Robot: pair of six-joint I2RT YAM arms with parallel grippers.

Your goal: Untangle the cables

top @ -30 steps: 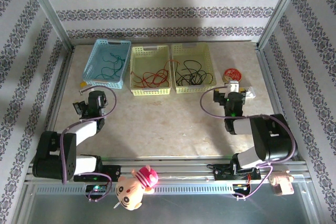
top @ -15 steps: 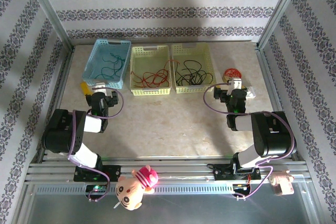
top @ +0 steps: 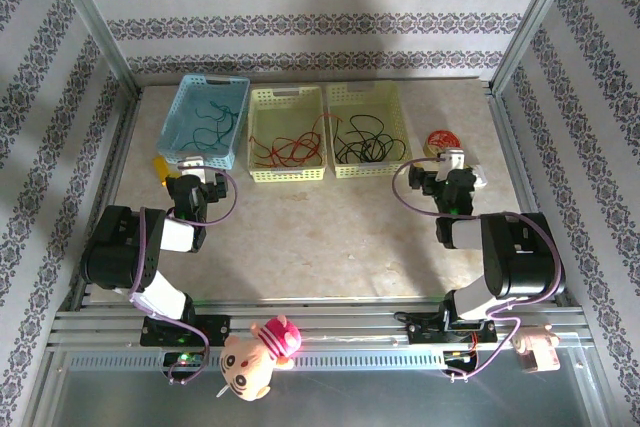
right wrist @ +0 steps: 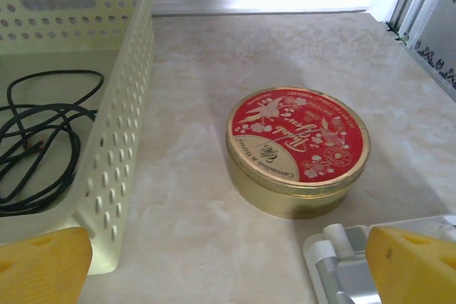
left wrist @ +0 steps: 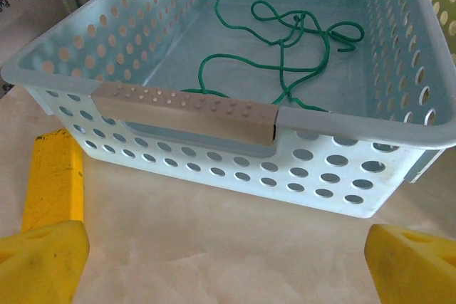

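Observation:
The cables lie apart in three baskets at the back of the table. A green cable point(top: 205, 127) point(left wrist: 285, 55) is looped in the blue basket point(top: 198, 161) point(left wrist: 214, 169). A red cable point(top: 285, 147) lies in the left yellow basket point(top: 287, 175), and a black cable point(top: 365, 142) point(right wrist: 35, 140) in the right yellow basket point(top: 370, 169) point(right wrist: 121, 140). My left gripper point(top: 190, 177) point(left wrist: 228, 268) stands open just in front of the blue basket, with nothing between its fingers. Right of the black cable's basket, my right gripper point(top: 447, 164) point(right wrist: 228, 268) is open over bare table.
A round gold tin with a red lid point(top: 440, 139) point(right wrist: 298, 149) stands ahead of the right gripper. A white and silver piece point(right wrist: 349, 268) lies by its right finger. A yellow bar point(left wrist: 53, 176) lies left of the left gripper. A plush toy point(top: 255, 352) sits on the front rail.
The left arm has moved forward and right and its gripper now points at the blue basket. The right gripper has barely moved. Both stayed open.

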